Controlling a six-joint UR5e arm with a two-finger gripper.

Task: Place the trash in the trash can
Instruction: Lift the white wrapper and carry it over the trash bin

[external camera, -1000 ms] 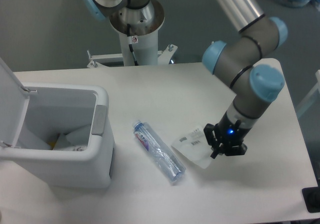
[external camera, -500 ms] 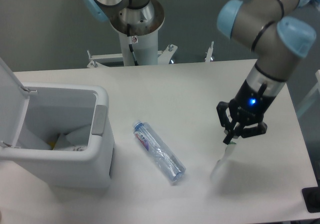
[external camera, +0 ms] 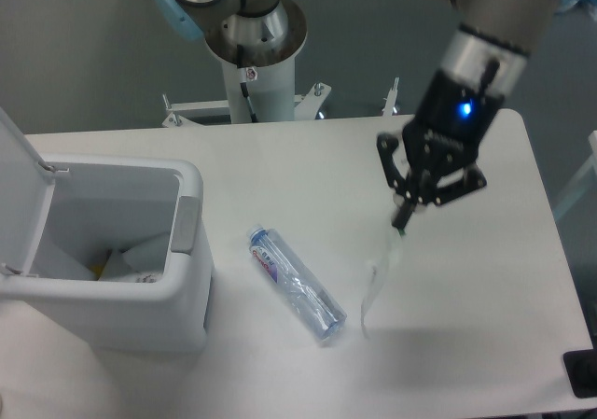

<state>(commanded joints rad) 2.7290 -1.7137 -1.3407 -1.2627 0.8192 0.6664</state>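
My gripper [external camera: 405, 219] is shut on the top edge of the plastic packet [external camera: 377, 279], which hangs edge-on below it, above the table right of centre. The crushed clear bottle [external camera: 296, 285] with a blue cap and pink-blue label lies on the table [external camera: 308, 172], left of the hanging packet. The white trash can [external camera: 103, 251] stands at the left with its lid [external camera: 17, 190] swung open. Some white and yellow items show inside it.
The arm's white base column [external camera: 252, 60] rises behind the table's far edge. A black object [external camera: 583, 374] sits at the table's near right corner.
The gripper has lifted the packet off the table and carried it almost straight up. The bottle and the trash can have not moved.
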